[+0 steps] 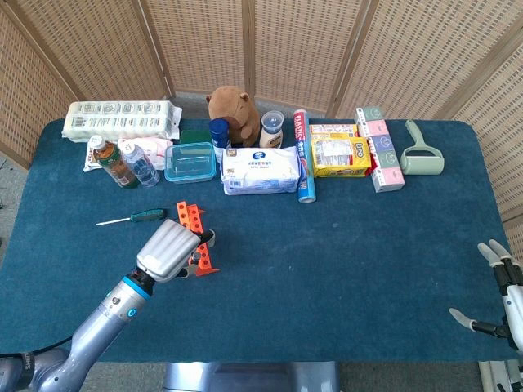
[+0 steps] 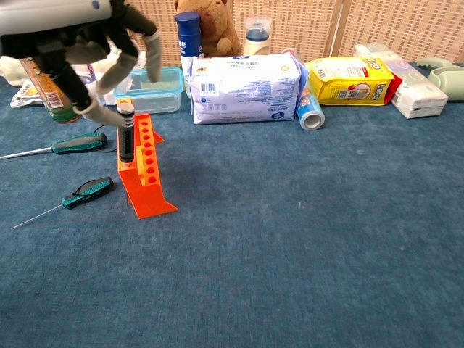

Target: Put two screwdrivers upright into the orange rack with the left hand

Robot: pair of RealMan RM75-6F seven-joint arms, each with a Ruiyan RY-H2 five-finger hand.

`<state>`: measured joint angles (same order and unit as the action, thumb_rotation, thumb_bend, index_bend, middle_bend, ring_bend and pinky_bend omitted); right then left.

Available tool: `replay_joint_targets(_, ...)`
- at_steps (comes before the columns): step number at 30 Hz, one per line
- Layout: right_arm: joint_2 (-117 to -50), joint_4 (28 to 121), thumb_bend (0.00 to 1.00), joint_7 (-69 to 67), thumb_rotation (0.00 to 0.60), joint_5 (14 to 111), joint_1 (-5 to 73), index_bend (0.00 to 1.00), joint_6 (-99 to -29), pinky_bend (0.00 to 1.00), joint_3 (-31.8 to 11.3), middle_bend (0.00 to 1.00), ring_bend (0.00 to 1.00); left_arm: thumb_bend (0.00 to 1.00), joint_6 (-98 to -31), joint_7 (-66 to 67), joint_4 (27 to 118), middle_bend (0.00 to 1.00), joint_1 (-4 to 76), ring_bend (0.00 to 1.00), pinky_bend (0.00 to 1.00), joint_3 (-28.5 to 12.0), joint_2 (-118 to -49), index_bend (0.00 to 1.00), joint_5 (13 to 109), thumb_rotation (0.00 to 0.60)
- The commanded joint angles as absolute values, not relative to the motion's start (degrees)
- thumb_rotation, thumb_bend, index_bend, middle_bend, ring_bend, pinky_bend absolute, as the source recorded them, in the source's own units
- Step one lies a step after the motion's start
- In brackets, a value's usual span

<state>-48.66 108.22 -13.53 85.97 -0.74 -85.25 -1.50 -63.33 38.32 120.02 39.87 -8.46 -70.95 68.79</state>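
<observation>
Left hand (image 2: 94, 54) fingers spread, just above 1 black-handled screwdriver (image 2: 126, 132) upright in orange rack (image 2: 147, 174). 2 green-handled screwdrivers (image 2: 80, 143) lie at its 9 o'clock. Risk: withdrawing fingers snag handle, tip rack. Right hand (image 1: 494, 286) released.

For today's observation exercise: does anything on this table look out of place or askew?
Two green-handled screwdrivers lie flat on the blue cloth left of the orange plastic rack, not upright in it. One dark-handled screwdriver already stands in the rack, under the left hand. Nothing looks spilled or damaged.
</observation>
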Motion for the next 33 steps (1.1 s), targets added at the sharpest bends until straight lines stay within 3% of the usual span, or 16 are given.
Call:
replay_joint_targets(1, -48.6, 108.2, 0.0, -13.7, 0.536, 85.9, -0.7, 0.04, -85.2, 0.0, -1.5, 0.0, 0.05, 0.15, -63.4, 37.9, 118.4, 0.67, 40.7, 0.93, 0.94, -8.5, -72.5, 0.45, 70.3, 0.521)
replay_joint_targets(4, -48.6, 108.2, 0.0, -13.7, 0.537, 85.9, -0.8, 0.03, -85.3, 0.0, -1.5, 0.0, 0.05, 0.15, -63.0, 38.7, 117.9, 0.61, 41.2, 0.93, 0.93, -8.3, -73.3, 0.45, 69.3, 0.524)
replay_joint_targets(7, -48.5, 108.2, 0.0, -13.8, 0.538, 85.9, -0.8, 0.03, -85.4, 0.0, -1.6, 0.0, 0.05, 0.16, -63.0, 40.2, 118.0, 0.42, 41.6, 0.91, 0.93, -8.0, -73.7, 0.45, 68.3, 0.518)
replay_joint_targets(11, -48.4, 108.1, 0.0, -14.3, 0.537, 85.8, -0.8, 0.03, -85.4, 0.0, -1.6, 0.0, 0.05, 0.16, -63.2, 42.9, 119.0, 0.31, 42.2, 0.91, 0.93, -7.7, -74.1, 0.45, 66.3, 0.518)
replay_joint_targets(25, -48.3, 108.2, 0.0, -14.4, 0.537, 86.0, -0.9, 0.03, -85.5, 0.0, -1.5, 0.0, 0.05, 0.16, -64.2, 43.0, 120.9, 0.3, 41.7, 0.91, 0.93, -5.0, -73.3, 0.45, 67.2, 0.529)
replay_joint_targets(33, -48.2, 108.2, 0.0, -14.7, 0.535, 85.8, -1.0, 0.03, -85.7, 0.0, -1.6, 0.0, 0.05, 0.18, -63.4, 39.0, 121.6, 0.34, 40.7, 0.91, 0.93, -2.9, -73.0, 0.45, 70.2, 0.57)
